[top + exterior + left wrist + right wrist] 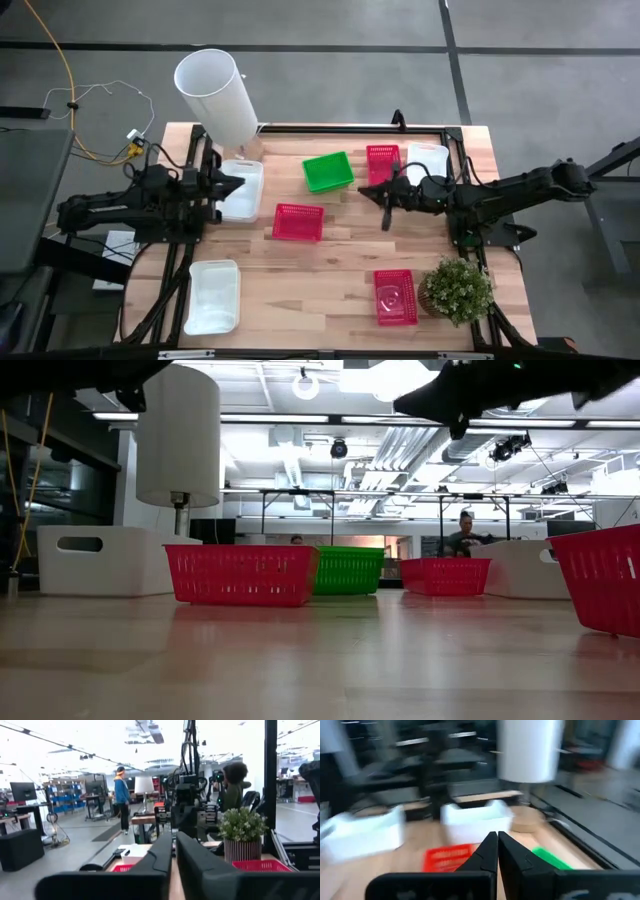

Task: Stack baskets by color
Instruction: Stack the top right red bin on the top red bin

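Mesh-walled baskets stand apart on the wooden table [340, 270]. A green one [328, 171] is at the far middle. Red ones are beside it [382, 163], at the centre [299, 222] and near the front right [396, 297]. White ones sit at the far left [240, 190], the near left [212, 295] and the far right [428, 160]. My left gripper [238, 185] is shut, level and raised over the far-left white basket. My right gripper [386, 194] is shut, raised beside the far red basket, pointing toward the table's left.
A tall white cylinder [215, 95] stands at the far left corner. A small potted plant [458, 290] stands at the near right, beside the red basket. Bare wood lies in the near middle. People stand in the room beyond the table.
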